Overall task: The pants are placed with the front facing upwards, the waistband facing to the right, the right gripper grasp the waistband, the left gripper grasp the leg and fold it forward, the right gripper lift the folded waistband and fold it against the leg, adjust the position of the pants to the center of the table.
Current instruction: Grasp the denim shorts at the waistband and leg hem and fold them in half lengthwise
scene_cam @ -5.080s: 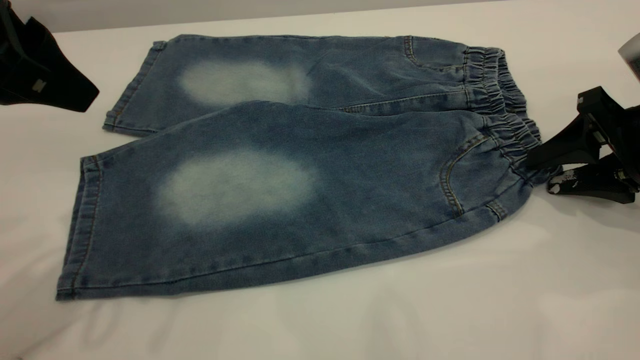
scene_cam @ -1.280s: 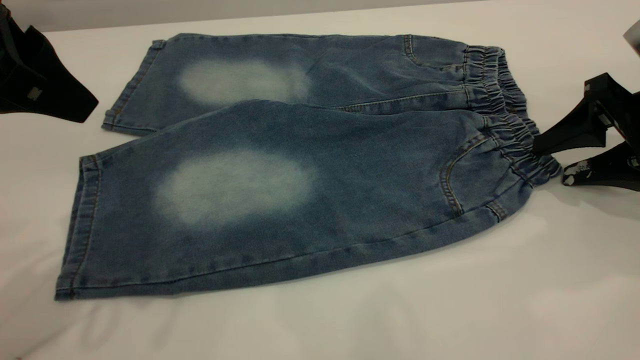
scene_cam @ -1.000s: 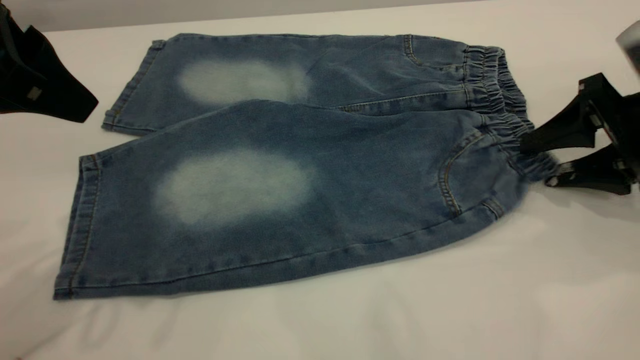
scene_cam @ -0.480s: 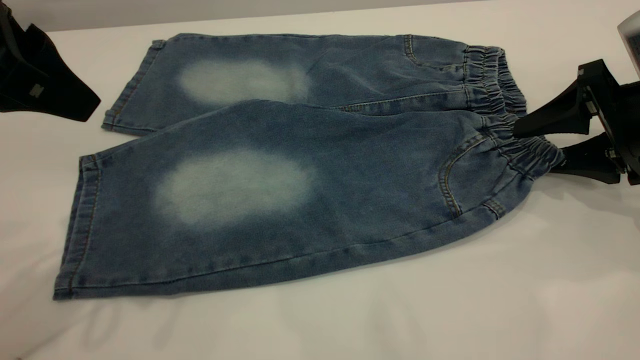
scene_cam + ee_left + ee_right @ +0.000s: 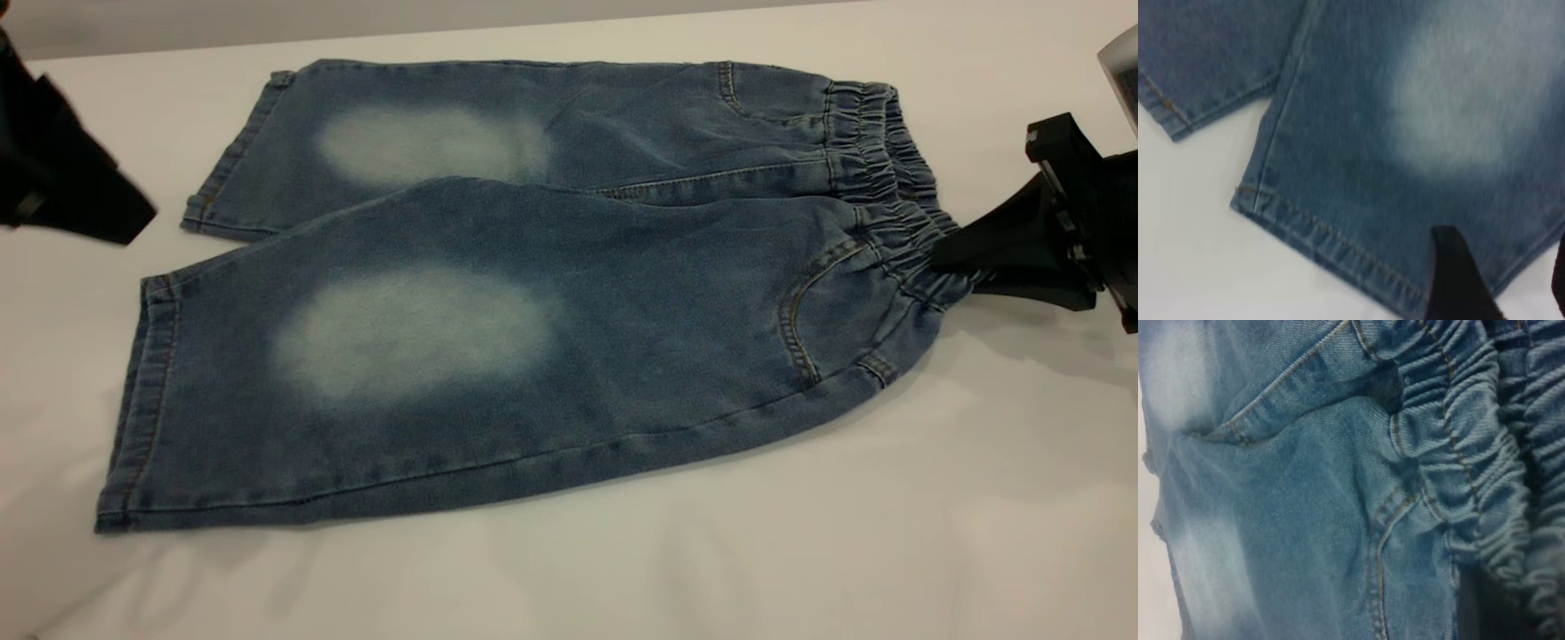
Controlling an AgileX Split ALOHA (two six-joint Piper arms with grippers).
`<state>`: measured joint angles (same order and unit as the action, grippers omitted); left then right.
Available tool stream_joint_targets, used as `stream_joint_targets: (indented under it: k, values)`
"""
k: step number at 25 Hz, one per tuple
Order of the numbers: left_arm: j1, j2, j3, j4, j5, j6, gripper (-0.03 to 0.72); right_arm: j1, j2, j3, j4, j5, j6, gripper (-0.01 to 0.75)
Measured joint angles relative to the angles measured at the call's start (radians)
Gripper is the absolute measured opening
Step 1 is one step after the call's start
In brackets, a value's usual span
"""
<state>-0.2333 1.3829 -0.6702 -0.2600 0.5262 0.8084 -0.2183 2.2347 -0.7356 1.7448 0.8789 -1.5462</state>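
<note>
A: So, the right gripper (image 5: 956, 267), how do its jaws stand?

B: Clenched on the waistband (image 5: 898, 227), at the end nearer the camera in the outside view. The gathered denim bunches up into a small peak where the black fingers pinch it. The right wrist view is filled with ruffled elastic (image 5: 1471, 473) and a tan-stitched pocket seam (image 5: 1285, 380) just beside it.

A: And the left gripper (image 5: 1501, 273)?

B: Its jaws are spread apart. In its own wrist view one dark finger (image 5: 1458, 280) lies over the hem (image 5: 1331, 243) of the near leg, and the other shows only as a sliver at the picture's edge. In the outside view the arm is a blurred dark shape at the left edge, near the leg ends, and I cannot tell whether it touches the cloth.

A: Where are the pants (image 5: 533, 293)?

B: Flat on the white worktop (image 5: 622, 569), front up, waistband to the right, legs to the left. The near leg partly overlaps the far one. Each leg carries a pale faded oval patch (image 5: 418, 329).
</note>
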Motion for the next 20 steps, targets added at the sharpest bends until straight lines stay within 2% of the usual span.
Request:
stream_joint_targets:
  k: [4, 8, 17, 20]
  values:
    - [0.001, 0.013, 0.038, 0.078, 0.026, 0.000, 0.333, 0.000, 0.000, 0.000, 0.000, 0.013, 0.000, 0.031]
    - [0.001, 0.056, 0.115, 0.084, 0.023, 0.039, 0.333, 0.000, 0.000, 0.000, 0.000, 0.044, -0.003, 0.031]
    - [0.001, 0.188, 0.173, 0.157, -0.191, 0.094, 0.333, 0.000, 0.000, 0.000, 0.000, 0.057, -0.013, 0.031]
    - [0.001, 0.263, 0.173, 0.154, -0.209, 0.094, 0.333, 0.000, 0.000, 0.000, 0.000, 0.058, -0.024, 0.032]
